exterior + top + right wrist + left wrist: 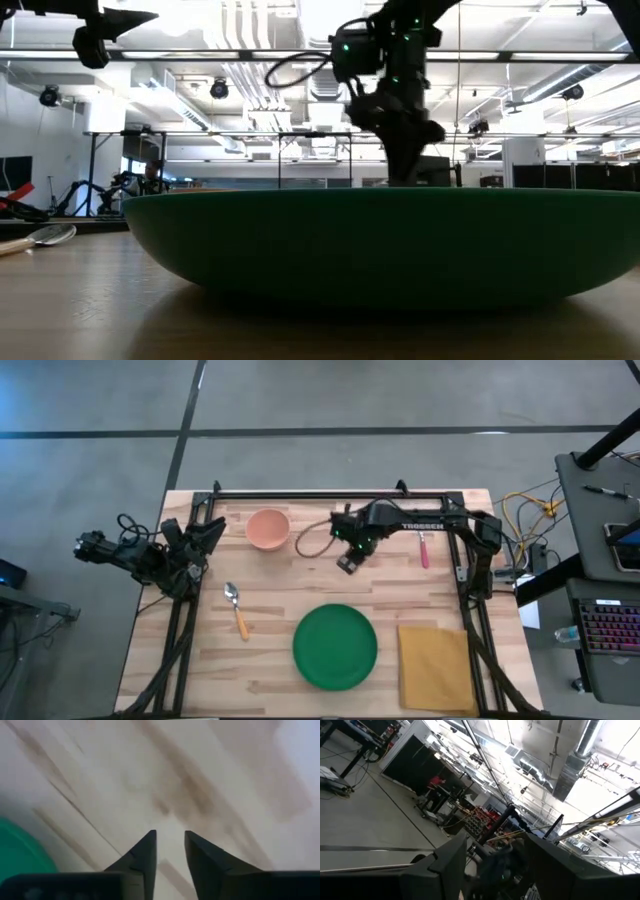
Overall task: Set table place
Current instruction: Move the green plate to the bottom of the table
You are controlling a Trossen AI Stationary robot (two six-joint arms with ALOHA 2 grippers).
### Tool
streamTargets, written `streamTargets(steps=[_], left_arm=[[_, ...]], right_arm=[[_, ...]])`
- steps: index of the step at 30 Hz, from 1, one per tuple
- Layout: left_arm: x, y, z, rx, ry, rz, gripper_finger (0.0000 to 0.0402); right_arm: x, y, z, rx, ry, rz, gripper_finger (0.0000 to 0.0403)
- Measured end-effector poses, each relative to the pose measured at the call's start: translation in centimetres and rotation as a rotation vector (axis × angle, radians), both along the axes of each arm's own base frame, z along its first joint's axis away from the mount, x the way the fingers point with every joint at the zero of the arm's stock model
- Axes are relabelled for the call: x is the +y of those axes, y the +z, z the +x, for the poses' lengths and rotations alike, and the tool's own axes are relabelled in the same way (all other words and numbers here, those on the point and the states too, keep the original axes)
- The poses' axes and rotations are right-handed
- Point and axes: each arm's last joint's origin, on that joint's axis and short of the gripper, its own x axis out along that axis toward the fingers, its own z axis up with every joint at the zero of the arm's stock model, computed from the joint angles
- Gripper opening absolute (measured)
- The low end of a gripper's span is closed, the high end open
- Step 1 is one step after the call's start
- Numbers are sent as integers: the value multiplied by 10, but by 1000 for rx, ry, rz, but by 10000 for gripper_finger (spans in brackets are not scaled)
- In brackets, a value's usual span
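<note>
Right gripper (347,565) — fingers narrowly apart, empty, above bare table (300,585) centre between bowl (267,528) and plate (335,646). Left gripper (92,547) — parked inside left edge, jaws apart.

green plate (335,647), peach bowl (267,529), mustard napkin (437,667)

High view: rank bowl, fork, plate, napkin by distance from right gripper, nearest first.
From the right gripper:
1. Plate, just in front of it; the fork, on its right, is too close to call.
2. Bowl, toward the left arm.
3. Napkin, front right corner.
</note>
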Motion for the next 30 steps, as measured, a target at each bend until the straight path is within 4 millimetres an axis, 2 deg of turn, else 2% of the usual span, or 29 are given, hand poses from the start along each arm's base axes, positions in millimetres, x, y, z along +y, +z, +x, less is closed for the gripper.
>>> streamTargets(steps=[3, 6, 15, 20, 25, 30], left_arm=[[0, 0, 0, 1, 0, 0, 185], [0, 0, 0, 1, 0, 0, 185], [0, 0, 0, 0, -2, 0, 185], [0, 0, 0, 1, -4, 1, 185], [-1, 0, 1, -5, -46, 19, 185], [-2, -1, 1, 9, -52, 26, 185]], right_arm=[[16, -12, -3, 40, 35, 41, 70], [33, -19, -5, 64, 78, 65, 74], [64, -23, -3, 56, 185, 66, 150], [78, -27, -3, 44, 227, 164, 175], [98, -35, -4, 19, 251, 222, 173], [101, -40, 0, -32, 217, 268, 158]])
